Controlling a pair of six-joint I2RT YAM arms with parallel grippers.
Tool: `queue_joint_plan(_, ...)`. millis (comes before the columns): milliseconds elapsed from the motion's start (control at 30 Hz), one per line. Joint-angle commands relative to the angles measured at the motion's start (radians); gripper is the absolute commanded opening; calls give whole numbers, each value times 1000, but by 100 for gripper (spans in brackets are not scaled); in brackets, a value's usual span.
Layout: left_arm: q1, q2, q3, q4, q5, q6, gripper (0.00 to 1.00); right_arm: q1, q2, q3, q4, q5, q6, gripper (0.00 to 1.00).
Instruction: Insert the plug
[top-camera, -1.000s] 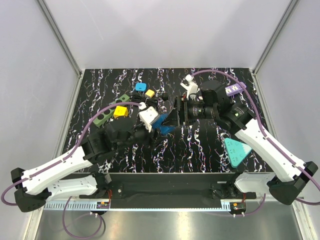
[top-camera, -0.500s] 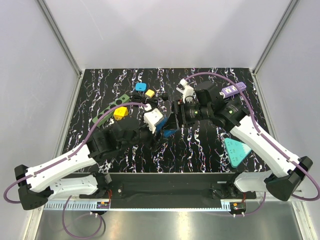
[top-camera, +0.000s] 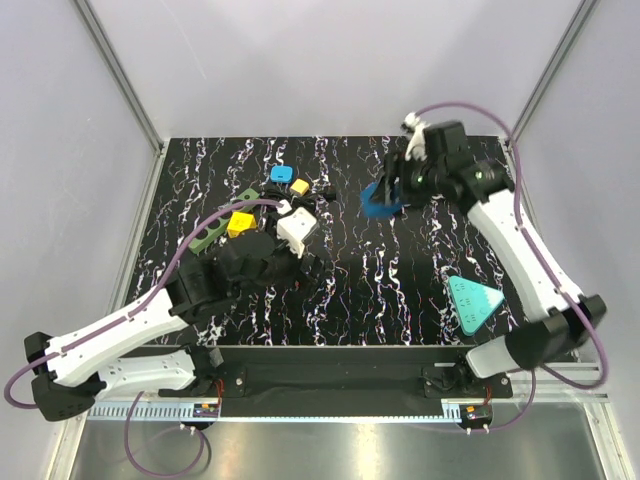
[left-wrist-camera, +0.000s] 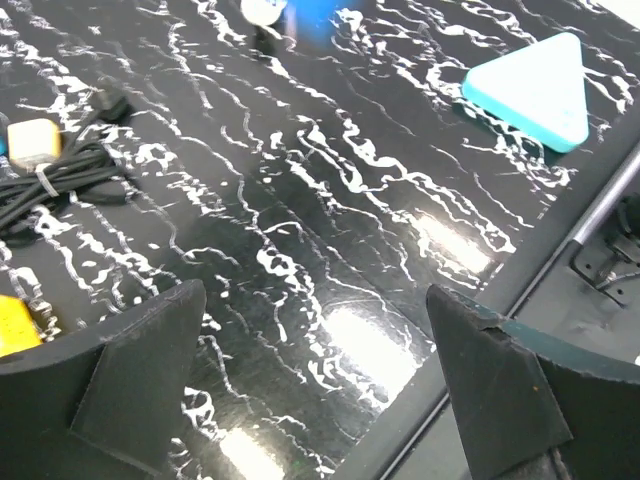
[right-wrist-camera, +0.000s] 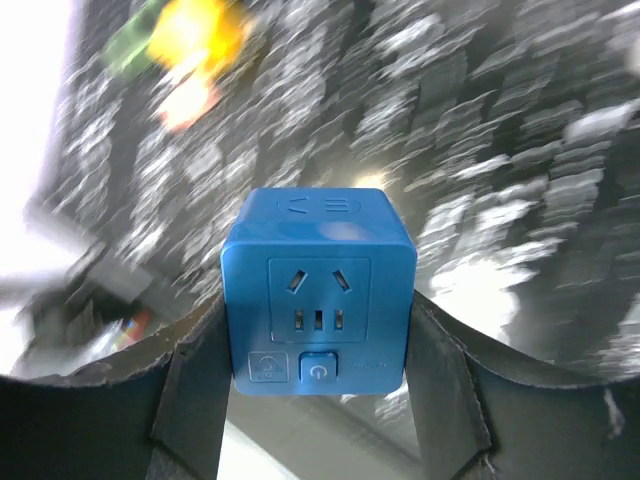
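My right gripper is shut on a blue cube socket with its outlet face and power button toward the camera. In the top view the blue cube socket hangs above the table at the back right of centre, under the right gripper. A black plug on a bundled black cable lies on the table; in the top view the cable is left of the cube. My left gripper is open and empty, its fingers wide apart over bare table.
A teal triangular block lies front right, also in the left wrist view. Blue and yellow adapters, a larger yellow block and a green strip crowd the back left. The table's front rail is close.
The right arm has carried the blue cube socket away to the back right. The left gripper, which was against the cube, now stands open and has drawn back slightly left.
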Motion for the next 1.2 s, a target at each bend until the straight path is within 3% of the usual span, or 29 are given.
queue_joint_plan(0, 2, 15, 86, -24, -69, -1, 99, -133, 112, 152, -23, 207, -179, 0)
queue_joint_plan(100, 3, 35, 101, -41, -93, -4, 99, -244, 245, 253, -13, 323, -246, 0)
queue_joint_plan(267, 3, 29, 95, -55, -67, 42, 99, -388, 445, 415, -19, 203, -331, 0)
queue_joint_plan(400, 3, -9, 57, -81, -95, 97, 99, -416, 594, 563, -20, 256, -509, 0)
queue_joint_plan(600, 3, -31, -15, -9, -83, 126, 99, -563, 853, 897, -174, -95, -650, 0)
queue_joint_plan(767, 3, -54, -58, 11, -181, 114, 99, -625, 967, 1000, -241, -256, -745, 0)
queue_joint_plan(967, 3, -25, -69, 37, -277, 124, 99, -631, 1070, 1091, -246, -189, -870, 0)
queue_joint_plan(1167, 3, 6, -69, 37, -282, 126, 99, -640, 1105, 1078, -221, -197, -953, 0)
